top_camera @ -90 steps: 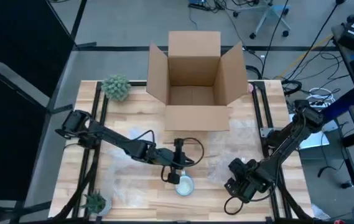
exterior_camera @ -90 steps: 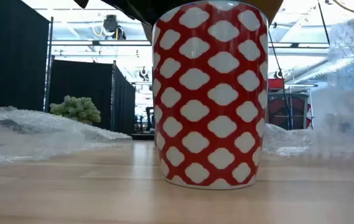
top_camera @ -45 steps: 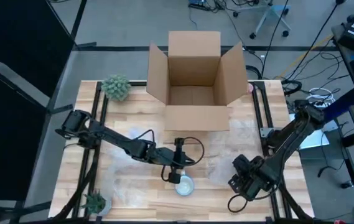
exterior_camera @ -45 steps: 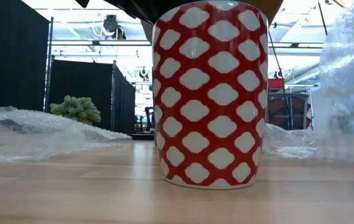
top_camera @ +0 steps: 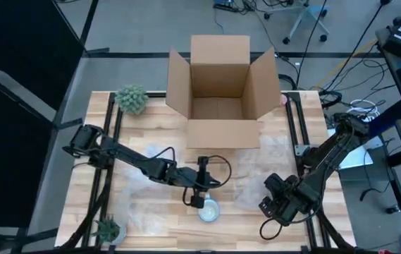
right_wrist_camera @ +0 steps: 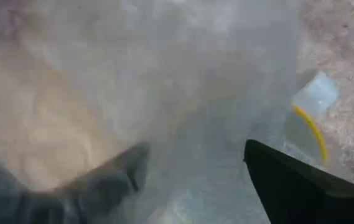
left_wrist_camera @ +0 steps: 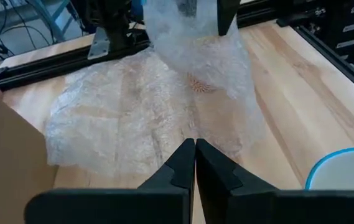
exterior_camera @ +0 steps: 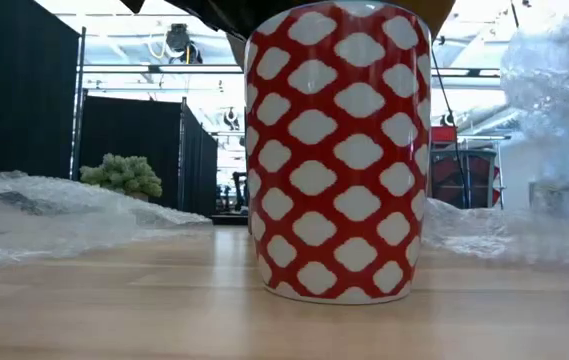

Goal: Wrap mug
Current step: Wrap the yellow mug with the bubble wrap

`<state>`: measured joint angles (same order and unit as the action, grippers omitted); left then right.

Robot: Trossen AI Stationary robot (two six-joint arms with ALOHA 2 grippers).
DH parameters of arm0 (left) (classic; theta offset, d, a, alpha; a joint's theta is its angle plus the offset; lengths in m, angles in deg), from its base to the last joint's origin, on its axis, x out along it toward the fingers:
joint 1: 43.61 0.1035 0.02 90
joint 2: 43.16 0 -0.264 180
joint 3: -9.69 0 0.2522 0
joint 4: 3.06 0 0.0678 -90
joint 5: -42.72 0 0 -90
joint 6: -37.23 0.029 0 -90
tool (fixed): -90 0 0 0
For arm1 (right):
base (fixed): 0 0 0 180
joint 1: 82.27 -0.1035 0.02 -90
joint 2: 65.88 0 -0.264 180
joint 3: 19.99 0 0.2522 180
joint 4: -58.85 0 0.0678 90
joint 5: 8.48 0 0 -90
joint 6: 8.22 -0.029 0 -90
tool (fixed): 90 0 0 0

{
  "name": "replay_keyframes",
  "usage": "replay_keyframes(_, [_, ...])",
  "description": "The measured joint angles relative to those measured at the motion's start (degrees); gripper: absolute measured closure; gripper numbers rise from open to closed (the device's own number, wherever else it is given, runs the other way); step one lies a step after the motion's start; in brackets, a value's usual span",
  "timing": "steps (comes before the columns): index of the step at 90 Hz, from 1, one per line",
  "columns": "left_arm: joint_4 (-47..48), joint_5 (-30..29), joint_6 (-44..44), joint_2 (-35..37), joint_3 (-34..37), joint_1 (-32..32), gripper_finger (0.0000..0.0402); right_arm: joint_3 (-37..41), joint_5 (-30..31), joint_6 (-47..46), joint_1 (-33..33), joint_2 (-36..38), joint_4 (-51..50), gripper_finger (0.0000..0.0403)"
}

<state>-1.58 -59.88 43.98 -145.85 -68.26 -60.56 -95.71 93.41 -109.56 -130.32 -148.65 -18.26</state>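
One red-and-white patterned ceramic mug [exterior_camera: 338, 150] upright near front edge of wooden surface [top_camera: 158, 226], directly below left tool [top_camera: 196, 200]; that tool's fingers pressed together, empty. Right tool [top_camera: 270, 209] well apart to mug's right, clamping one sheet of clear bubble wrap [left_wrist_camera: 164, 93]. One open cardboard box [top_camera: 220, 92] behind; two small green plants.

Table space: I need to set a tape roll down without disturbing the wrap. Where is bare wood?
Bare wood shows between the round plant and the cardboard box, and along the near edge right of the mug. The middle is crowded: bubble wrap spreads there, with the left gripper beside the mug and the right gripper in the wrap.
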Motion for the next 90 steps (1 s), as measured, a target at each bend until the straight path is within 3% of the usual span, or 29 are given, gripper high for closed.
replay_keyframes(55, [0.8, 0.3, -0.2, 0.0, 0.0, -0.1, 0.0402, 0.0, 0.5, 5.9, 0.3, 1.2, 2.9, 0.0149])
replay_keyframes(90, [0.8, 0.4, -0.1, 0.0, 0.0, -0.1, 0.0402, 0.0, 0.1, 4.6, 0.7, 1.1, 0.9, 0.0149])
